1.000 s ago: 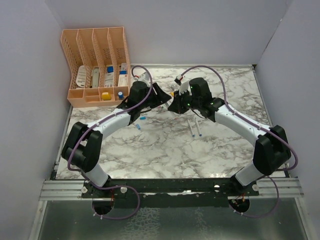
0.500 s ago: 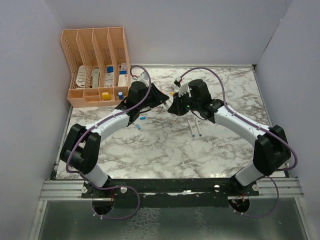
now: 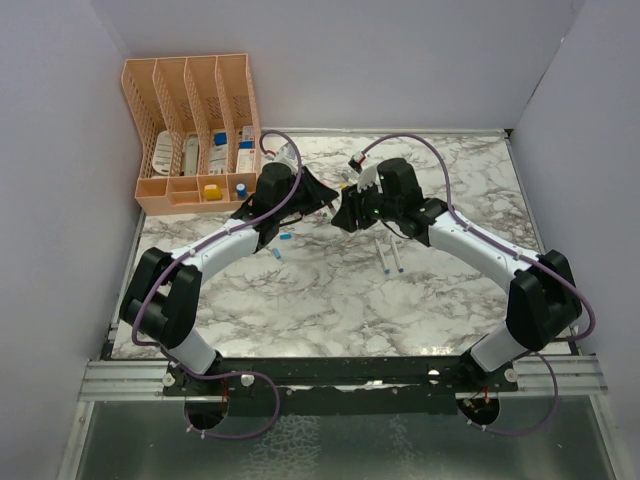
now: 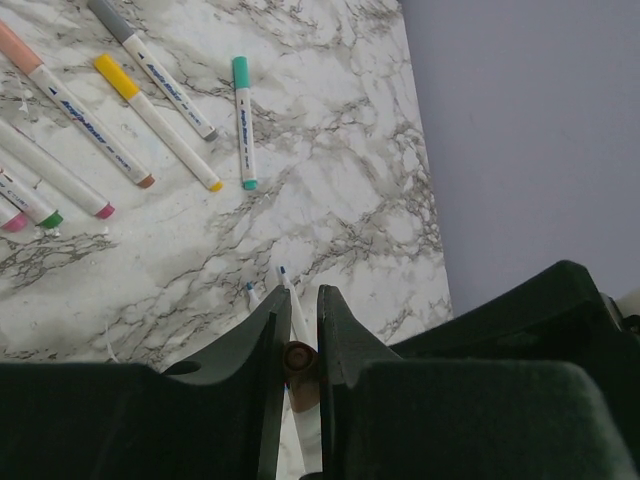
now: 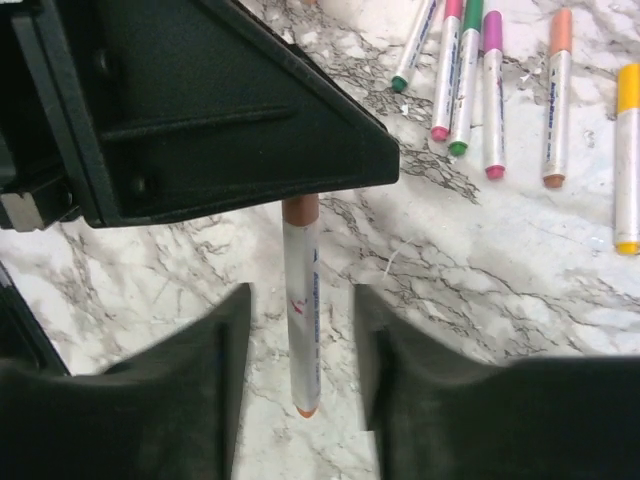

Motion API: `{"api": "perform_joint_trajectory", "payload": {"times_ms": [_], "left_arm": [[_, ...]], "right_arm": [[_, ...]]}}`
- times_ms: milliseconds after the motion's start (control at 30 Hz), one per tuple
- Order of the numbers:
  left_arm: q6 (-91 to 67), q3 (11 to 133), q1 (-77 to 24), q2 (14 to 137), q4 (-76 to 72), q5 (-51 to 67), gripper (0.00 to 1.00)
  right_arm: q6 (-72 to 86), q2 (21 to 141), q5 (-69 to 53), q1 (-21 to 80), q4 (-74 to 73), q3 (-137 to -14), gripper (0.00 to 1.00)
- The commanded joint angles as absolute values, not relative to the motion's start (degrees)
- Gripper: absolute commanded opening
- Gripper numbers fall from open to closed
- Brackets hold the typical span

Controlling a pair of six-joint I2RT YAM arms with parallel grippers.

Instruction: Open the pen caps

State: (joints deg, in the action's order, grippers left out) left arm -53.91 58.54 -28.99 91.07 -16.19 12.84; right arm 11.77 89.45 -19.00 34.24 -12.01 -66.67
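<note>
Marble-patterned counter (image 3: 330, 300) fills the middle of your top view, and both hands meet over it at the upper centre of the frame. Your left hand (image 4: 299, 300) is clenched on a slim white marker pen (image 5: 302, 320). In the left wrist view a brownish-orange cap (image 4: 299, 360) sits pinched between the two dark fingers at the lower centre. In the right wrist view that cap is at the pen's upper end, tucked under the left hand's black wedge, and the barrel runs down the middle of the frame to a small orange tip.

Your right hand (image 5: 302, 295) is released. Its fingers (image 5: 235, 370) stand on either side of the barrel, with a gap showing on each side.

A row of capped white pens (image 5: 492, 90) with green, pink, purple, orange and yellow ends lies on the counter at the upper right of the right wrist view. Two more pens (image 3: 390, 258) lie just below the right hand in the top view. A peach plastic organiser (image 3: 190, 130) stands at the upper left.
</note>
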Motion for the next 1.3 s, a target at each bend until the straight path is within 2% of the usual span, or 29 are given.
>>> {"api": "perform_joint_trajectory", "payload": {"times_ms": [0,233,367,467,667,1000,1267], "left_arm": [[-54.0,57.8,-29.3,88.7,-17.6,13.7,0.0],[-54.4,59.0,-30.4,88.7,-17.6,14.0,0.0],[-54.5,59.2,-30.9,88.7,-17.8,13.9,0.0],[-54.7,59.1,-31.3,88.6,-17.9,13.8,0.0],[-54.6,58.9,-31.4,87.7,-17.9,12.6,0.0],[-55.0,62.3,-28.2,88.3,-16.4,6.0,0.0],[-54.8,69.7,-17.9,93.4,-15.5,6.4,0.0]], "right_arm": [[12.0,88.4,-18.8,34.7,-9.5,-66.8,0.52],[12.6,89.8,-19.5,34.7,-9.3,-66.9,0.53],[12.6,90.5,-19.6,34.7,-9.0,-67.2,0.48],[12.6,91.0,-19.8,34.7,-8.8,-67.6,0.37],[12.6,91.7,-19.8,34.7,-8.8,-67.6,0.02],[12.0,87.1,-19.0,34.7,-11.2,-62.7,0.01],[15.1,75.5,-19.0,34.7,-11.5,-47.1,0.01]]}}
